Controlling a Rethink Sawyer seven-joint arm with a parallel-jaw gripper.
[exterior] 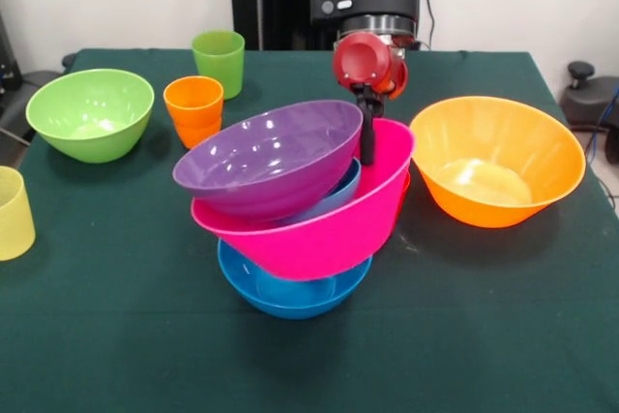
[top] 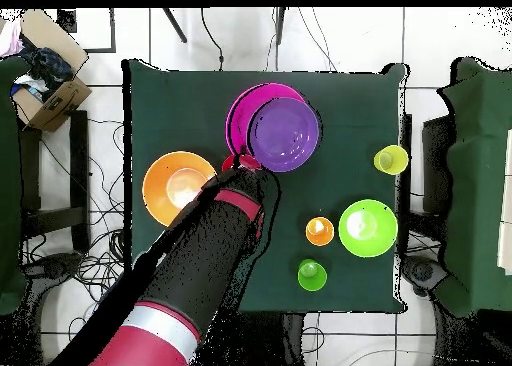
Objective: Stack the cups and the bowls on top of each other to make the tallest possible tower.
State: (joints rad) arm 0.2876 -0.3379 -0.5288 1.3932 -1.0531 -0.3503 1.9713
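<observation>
The tower stands mid-table: a large blue bowl (exterior: pixel 295 292) at the bottom, the pink bowl (exterior: pixel 324 224) held by my gripper above it, a sliver of the small blue bowl (exterior: pixel 340 192), and the purple bowl (exterior: pixel 266 157) tilted on top. From overhead only the purple bowl (top: pixel 285 134) and the pink rim (top: pixel 238 110) show. My gripper (exterior: pixel 368 132) hangs right behind the purple bowl's far rim, reaching down inside the pink bowl; the gripper (top: pixel 240 164) sits at the tower's edge. It is closed on the pink bowl.
An orange bowl (exterior: pixel 498 157) (top: pixel 178 182) sits beside the tower. Also on the green cloth are the lime green bowl (exterior: pixel 90 111) (top: pixel 367 228), orange cup (exterior: pixel 193 108) (top: pixel 319 231), green cup (exterior: pixel 219 60) (top: pixel 312 275) and pale yellow cup (exterior: pixel 12 212) (top: pixel 390 160).
</observation>
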